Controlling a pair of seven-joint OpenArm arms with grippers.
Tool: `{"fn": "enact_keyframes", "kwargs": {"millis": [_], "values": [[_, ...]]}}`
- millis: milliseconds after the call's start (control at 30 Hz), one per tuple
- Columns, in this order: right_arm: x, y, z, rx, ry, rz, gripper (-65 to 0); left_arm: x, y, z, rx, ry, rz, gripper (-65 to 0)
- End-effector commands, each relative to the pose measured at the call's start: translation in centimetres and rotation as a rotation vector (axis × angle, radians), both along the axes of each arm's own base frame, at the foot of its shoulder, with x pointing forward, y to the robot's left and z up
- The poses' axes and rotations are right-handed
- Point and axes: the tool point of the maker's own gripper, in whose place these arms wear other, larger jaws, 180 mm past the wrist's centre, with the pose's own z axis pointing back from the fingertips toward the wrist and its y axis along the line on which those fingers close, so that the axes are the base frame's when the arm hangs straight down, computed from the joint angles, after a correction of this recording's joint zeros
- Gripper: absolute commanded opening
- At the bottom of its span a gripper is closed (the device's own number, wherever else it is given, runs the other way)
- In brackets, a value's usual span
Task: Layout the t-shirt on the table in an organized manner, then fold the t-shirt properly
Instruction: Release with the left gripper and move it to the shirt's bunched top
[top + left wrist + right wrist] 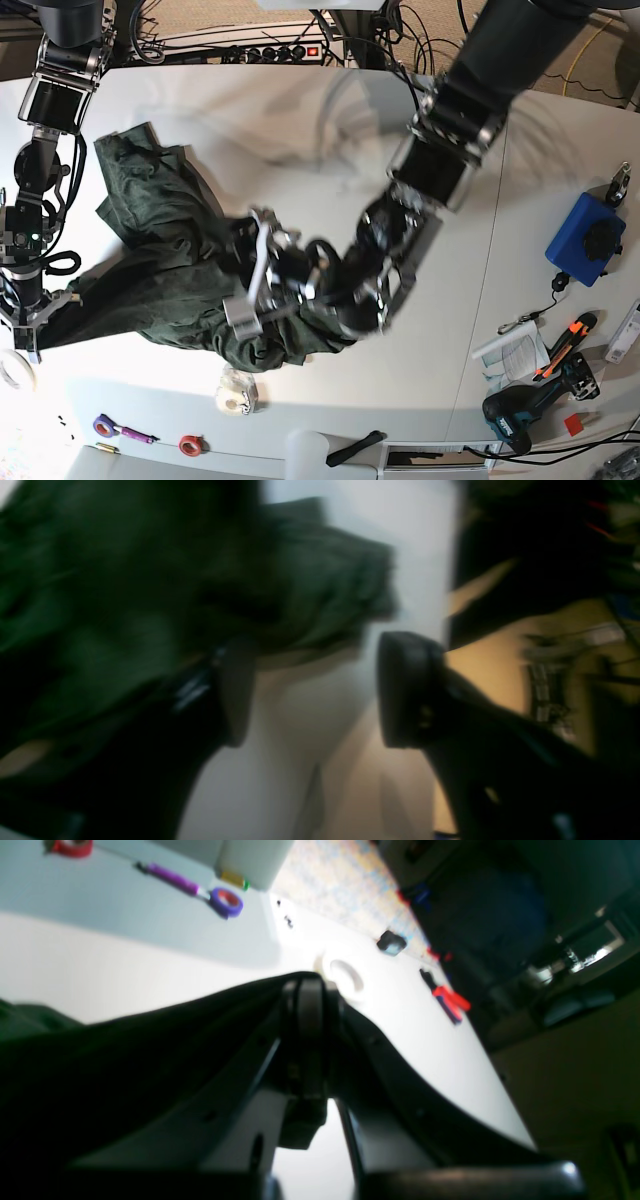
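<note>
The dark green t-shirt point(160, 270) lies crumpled on the left half of the white table point(560, 150). My left gripper point(250, 282) hangs over the shirt's right edge, blurred by motion. In the left wrist view its jaws stand open point(320, 690), with only bare table point(300, 730) between the pads and the t-shirt point(150, 590) bunched up and to the left. My right gripper point(35, 325) is at the table's left edge, on the shirt's stretched corner. Its fingers point(310, 1005) are pressed together on dark cloth point(125, 1040) that runs off to the left.
A white tape roll point(237, 395), a purple roll point(104, 425) and a red roll point(190, 444) lie near the front edge. A blue box point(585, 240), orange-handled cutters point(560, 360) and a drill point(515, 415) sit at the right. A power strip point(270, 50) and cables run along the back.
</note>
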Motion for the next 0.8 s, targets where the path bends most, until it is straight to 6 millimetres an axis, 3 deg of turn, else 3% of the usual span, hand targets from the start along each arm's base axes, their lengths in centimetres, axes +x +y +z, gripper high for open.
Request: {"fn": "enact_keyframes", "kwargs": {"millis": [0,167,333,500,633,767], "values": [[0.2,-1.0,2.3,-0.034,-0.053,-0.012,-65.0,-0.6,-1.3,1.7,-0.07,-0.017,-0.025,-34.7],[0.2,-1.6,0.9,-0.018,-0.025,-0.022,-65.0,-2.4,-3.6,-0.2,-0.127,-0.004,0.035,-36.5],[0.3,-1.5,1.1,-0.019,-0.031,-0.019,-65.0,-4.3,-6.2,-3.5,-0.011,-0.219,-0.004,-36.0],[0.3,-1.5,1.0,-0.019,-0.029,-0.021,-65.0,-7.2,-8.6,-5.7,0.072,-0.345,-0.053,-30.9],[0.3,-1.5,1.0,-0.019,-0.029,-0.021,-65.0,-6.9,-9.4,-7.0,0.147,-0.53,-0.019,-30.2],[0.3,-1.5,1.1,-0.019,-0.031,-0.019,-65.0,-7.1,-9.8,-7.1,0.143,-0.576,-0.005,-30.2]]}}
